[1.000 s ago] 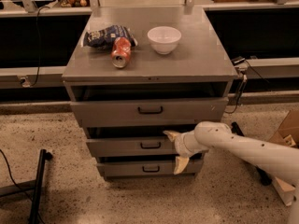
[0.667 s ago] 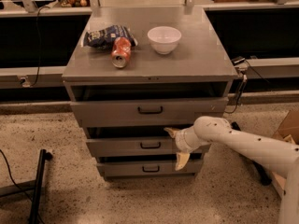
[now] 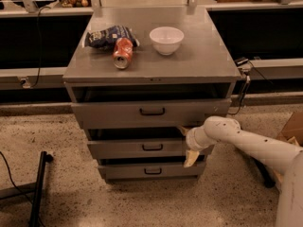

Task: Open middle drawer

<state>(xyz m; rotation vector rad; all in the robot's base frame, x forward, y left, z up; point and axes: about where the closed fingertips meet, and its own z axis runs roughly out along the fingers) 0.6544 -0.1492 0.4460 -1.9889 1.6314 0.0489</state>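
Here's the big grey metal drawer cabinet [image 3: 222,86], its flat top serving as the counter [image 3: 208,56]. The robot's white arm [image 3: 255,143] reaches in from the right, low against the cabinet front. The middle drawer [image 3: 137,148], a wide shallow grey metal one with a small black loop handle, sits between the taller top drawer [image 3: 109,113] and the narrow bottom drawer [image 3: 128,170], with a dark gap above its front. The gripper [image 3: 184,145] is at that drawer's right end, fingers [image 3: 190,158] spread apart, one by the front's upper edge, one by its lower edge. Up top: a white round bowl [image 3: 166,39], a blue crinkled chip bag [image 3: 106,35], and a red soda can [image 3: 122,53] lying on its side, touching the bag.
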